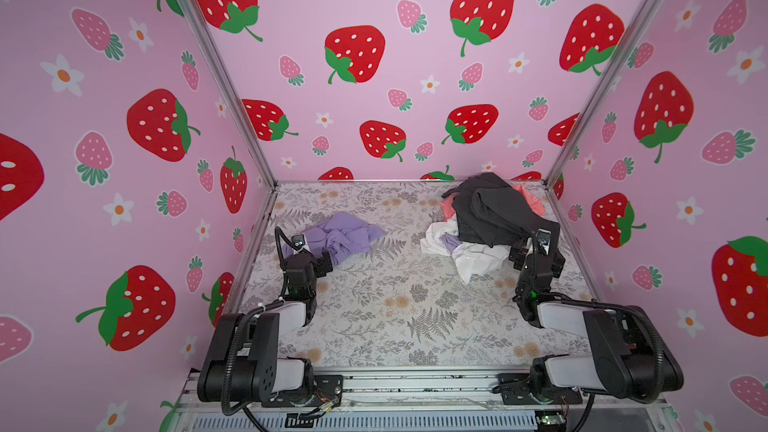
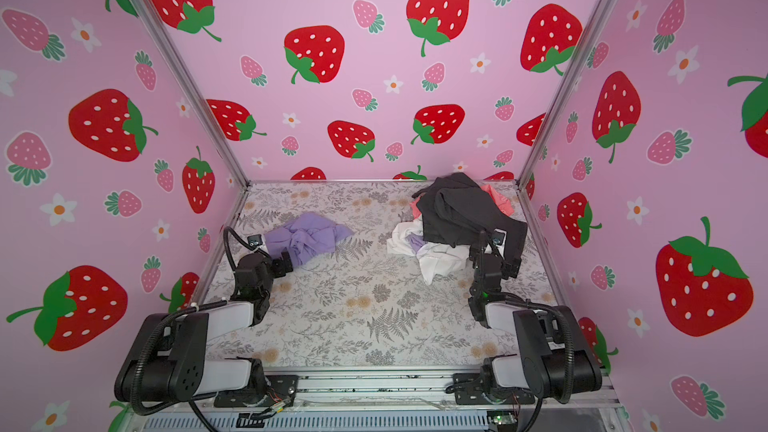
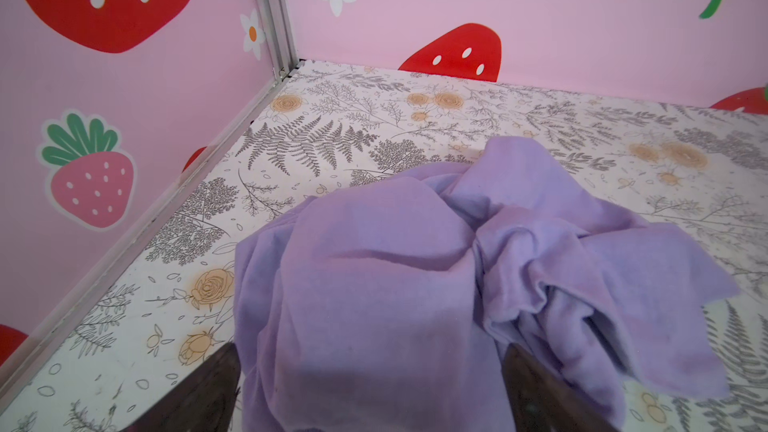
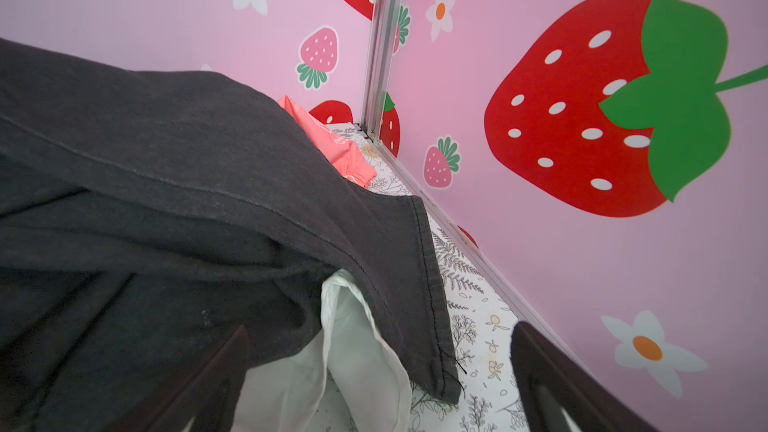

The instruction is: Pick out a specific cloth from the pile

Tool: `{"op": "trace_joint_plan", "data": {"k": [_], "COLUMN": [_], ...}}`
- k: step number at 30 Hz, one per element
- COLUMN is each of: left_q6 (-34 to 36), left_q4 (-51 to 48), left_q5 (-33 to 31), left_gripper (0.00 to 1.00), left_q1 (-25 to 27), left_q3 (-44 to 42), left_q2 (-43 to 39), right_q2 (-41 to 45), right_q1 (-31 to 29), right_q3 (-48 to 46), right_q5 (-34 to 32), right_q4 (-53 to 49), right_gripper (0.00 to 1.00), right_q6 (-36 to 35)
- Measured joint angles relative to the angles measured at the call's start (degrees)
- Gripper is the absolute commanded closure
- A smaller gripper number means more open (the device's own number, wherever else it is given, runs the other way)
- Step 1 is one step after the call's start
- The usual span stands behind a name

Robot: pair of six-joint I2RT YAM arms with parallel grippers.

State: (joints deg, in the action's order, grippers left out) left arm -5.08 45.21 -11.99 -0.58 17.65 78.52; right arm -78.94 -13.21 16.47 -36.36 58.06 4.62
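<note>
The lavender cloth (image 1: 340, 238) (image 2: 309, 238) lies crumpled on the table's left side, apart from the pile (image 1: 494, 209) (image 2: 461, 209) at the back right. My left gripper (image 1: 316, 261) (image 2: 282, 263) (image 3: 370, 392) is open at the cloth's near edge, and lavender fabric (image 3: 415, 284) fills the space between its spread fingers. My right gripper (image 1: 536, 257) (image 2: 494, 259) (image 4: 378, 380) is open at the pile's near right edge. A dark grey hem (image 4: 415, 284) and a white fold (image 4: 357, 351) lie between its fingers.
The pile holds a big dark grey garment on top, white cloths (image 1: 469, 255), coral-pink fabric (image 1: 449, 209) (image 4: 332, 143) and a small lavender patch (image 1: 451, 241). Strawberry-print walls (image 1: 374, 76) close in the floral table (image 1: 395, 305) on three sides.
</note>
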Motion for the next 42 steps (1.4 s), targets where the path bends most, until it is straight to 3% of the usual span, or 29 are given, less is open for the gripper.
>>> {"op": "trace_joint_plan", "data": {"k": [5,10,24,42], "left_q6": [-0.74,-1.64,-0.98,1.92], "left_q4": [9.2,12.04,3.65,-0.68], "left_q5": [3.41,5.88,9.73,13.73], "left_gripper": [0.01,0.01,0.0,0.01], "left_q1": [-1.38,-3.02,-2.91,-2.03], "left_q3": [-2.05,-2.86,5.25,6.82], "left_q2": [4.76,8.87,9.29,9.75], "right_q2": [-4.83,-7.02,-9.4,-9.49], "right_q1": [0.11,0.35,3.52,3.61], "right_q3": [-0.15,-0.24,0.63,0.94], "right_q5": [1.55,3.72,11.93,14.58], "right_q4": [5.05,7.91,8.11,7.5], "right_gripper": [0.0,0.01,0.0,0.0], "right_q6": [-0.48,-1.4,-1.55,-1.55]}}
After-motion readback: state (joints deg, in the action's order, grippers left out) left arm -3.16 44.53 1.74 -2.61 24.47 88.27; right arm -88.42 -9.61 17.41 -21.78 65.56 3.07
